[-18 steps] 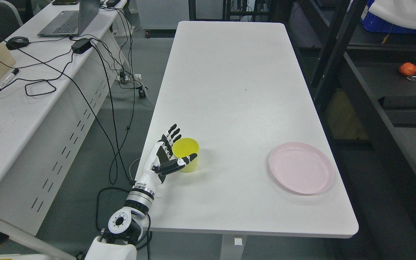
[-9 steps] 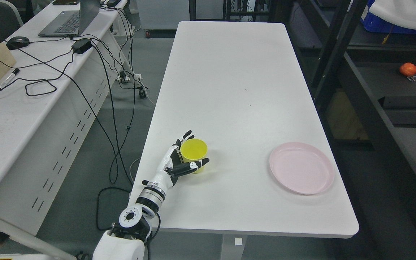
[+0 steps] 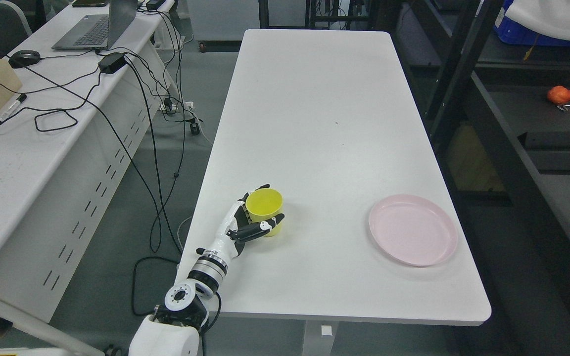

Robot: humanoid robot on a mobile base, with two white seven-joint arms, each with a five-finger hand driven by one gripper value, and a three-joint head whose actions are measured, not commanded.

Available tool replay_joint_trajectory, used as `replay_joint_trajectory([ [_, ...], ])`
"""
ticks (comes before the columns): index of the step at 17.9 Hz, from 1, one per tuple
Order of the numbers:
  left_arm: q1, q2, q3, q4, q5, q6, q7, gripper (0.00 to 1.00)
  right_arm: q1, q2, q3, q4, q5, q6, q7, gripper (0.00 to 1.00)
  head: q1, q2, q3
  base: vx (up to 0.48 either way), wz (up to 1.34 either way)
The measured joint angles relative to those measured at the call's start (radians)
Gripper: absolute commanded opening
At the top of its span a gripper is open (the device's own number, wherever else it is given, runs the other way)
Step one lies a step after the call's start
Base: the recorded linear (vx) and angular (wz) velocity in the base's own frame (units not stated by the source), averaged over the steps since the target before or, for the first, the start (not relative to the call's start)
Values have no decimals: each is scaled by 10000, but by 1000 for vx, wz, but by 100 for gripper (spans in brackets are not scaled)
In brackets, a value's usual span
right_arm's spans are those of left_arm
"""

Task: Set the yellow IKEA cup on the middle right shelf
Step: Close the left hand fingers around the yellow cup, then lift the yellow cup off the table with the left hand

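my left hand [image 3: 245,222], glossy white shell with black fingers, curled round the yellow cup [image 3: 265,212] | cup's smooth plastic, round, upright on the matte white table [image 3: 314,123] | flat pink plate [image 3: 412,230] well right of the cup

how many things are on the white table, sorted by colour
yellow: 1, the yellow cup, with the left hand closed around it
pink: 1, the pink plate
total: 2 on the white table
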Motion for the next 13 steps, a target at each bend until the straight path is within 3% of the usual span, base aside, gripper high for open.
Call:
replay_joint_trajectory([
  [3,61,0,104,78,371,-730,6,0,0,0,0,0,0,0,0,99,0,0,0,0,0],
  [7,301,0,203,-127,693,-1825,-98,0,-1,0,0,0,0,0,0,99,0,0,0,-15,-4],
  [13,1033,0,285,-1557,915,-2146,-232,0,0,0,0,0,0,0,0,99,0,0,0,-66,-193],
])
